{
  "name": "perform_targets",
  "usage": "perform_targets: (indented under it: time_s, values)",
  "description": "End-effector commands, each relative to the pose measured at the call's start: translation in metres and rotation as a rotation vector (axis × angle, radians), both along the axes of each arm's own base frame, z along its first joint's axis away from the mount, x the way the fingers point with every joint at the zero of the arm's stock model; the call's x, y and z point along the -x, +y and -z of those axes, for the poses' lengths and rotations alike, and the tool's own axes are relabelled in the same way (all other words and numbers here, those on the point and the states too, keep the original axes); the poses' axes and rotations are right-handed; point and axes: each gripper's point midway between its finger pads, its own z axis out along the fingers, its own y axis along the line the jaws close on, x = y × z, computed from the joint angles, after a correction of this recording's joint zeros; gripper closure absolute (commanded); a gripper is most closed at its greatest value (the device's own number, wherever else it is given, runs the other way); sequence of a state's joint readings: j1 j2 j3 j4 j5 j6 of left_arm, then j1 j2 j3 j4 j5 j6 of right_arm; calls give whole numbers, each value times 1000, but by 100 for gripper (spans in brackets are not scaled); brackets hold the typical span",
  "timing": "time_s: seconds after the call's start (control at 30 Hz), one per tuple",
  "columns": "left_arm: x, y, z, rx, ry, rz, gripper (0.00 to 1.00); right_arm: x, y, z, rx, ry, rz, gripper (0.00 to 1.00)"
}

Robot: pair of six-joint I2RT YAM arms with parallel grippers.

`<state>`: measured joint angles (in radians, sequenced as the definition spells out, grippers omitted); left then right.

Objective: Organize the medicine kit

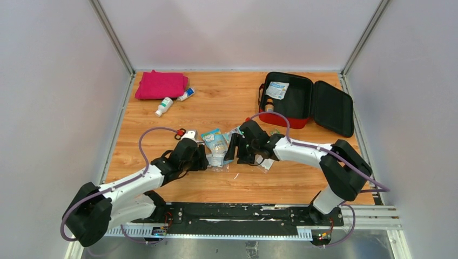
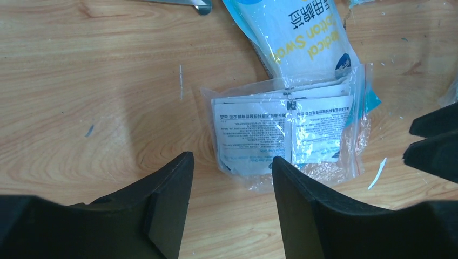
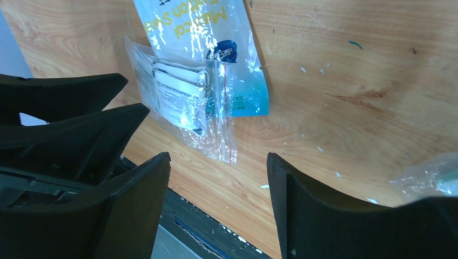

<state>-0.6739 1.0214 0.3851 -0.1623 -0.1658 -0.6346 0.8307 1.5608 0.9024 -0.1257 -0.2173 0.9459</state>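
The medicine kit (image 1: 284, 120) lies open at the back right, red outside and black inside, with a white packet (image 1: 277, 89) and a small bottle (image 1: 268, 106) in it. Mid-table lie a blue cotton swab packet (image 2: 302, 38) and, overlapping its lower end, a clear zip bag of white sachets (image 2: 281, 135). My left gripper (image 2: 229, 167) is open at that bag, with the bag's near edge between its fingertips. My right gripper (image 3: 219, 162) is open too and holds nothing; the bag (image 3: 183, 102) lies ahead of it to its left. The two grippers (image 1: 204, 160) (image 1: 236, 155) face each other across the packets.
A folded pink cloth (image 1: 161, 84) lies at the back left, with two small white bottles (image 1: 164, 106) (image 1: 185, 95) beside it. Another clear bag (image 3: 432, 178) lies by my right gripper. The table's near edge and the black rail (image 3: 205, 226) are well clear of the right gripper.
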Motion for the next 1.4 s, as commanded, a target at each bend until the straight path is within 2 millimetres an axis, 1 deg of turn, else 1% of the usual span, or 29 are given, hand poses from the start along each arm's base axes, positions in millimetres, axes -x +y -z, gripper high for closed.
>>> perform_targets:
  time_s: [0.0,0.1,0.3,0.47,0.57,0.7,0.8,0.93,1.03,1.07,1.1,1.17,1.23,1.3,1.37]
  values:
    - [-11,2,-2,-7,-33,-2,41,1,16,11,-75,1,0,29]
    - [-12,3,3,-22,-27,6,44,0,24,15,-95,-17,-50,29]
    - [-11,2,13,-48,2,23,53,3,28,35,-96,15,-65,35]
    - [-9,0,16,-43,10,38,55,7,31,48,-108,51,-61,46]
    - [-8,0,16,-43,11,42,55,7,34,48,-119,55,-63,54]
    - [-7,0,18,-44,17,49,56,5,38,42,-136,43,-74,61]
    - [-6,-1,18,-43,20,52,57,5,40,39,-144,30,-84,68]
    - [-4,-3,14,-17,21,57,57,4,41,31,-159,-5,-99,89]
    - [-3,-6,3,11,8,56,57,4,41,20,-178,-43,-108,98]
    - [-4,-6,-4,21,-2,51,56,3,40,15,-180,-58,-110,100]
    - [-3,-5,-10,27,-12,48,53,2,38,10,-178,-76,-111,100]
    - [-6,-4,-30,44,-47,33,42,0,33,0,-163,-112,-109,100]
    - [-7,2,-54,49,-92,15,37,-3,27,-17,-151,-162,-110,100]
    - [-10,8,-80,50,-144,-3,29,-6,20,-33,-132,-207,-105,100]
    - [-11,15,-101,43,-189,-21,23,-10,9,-49,-113,-250,-91,100]
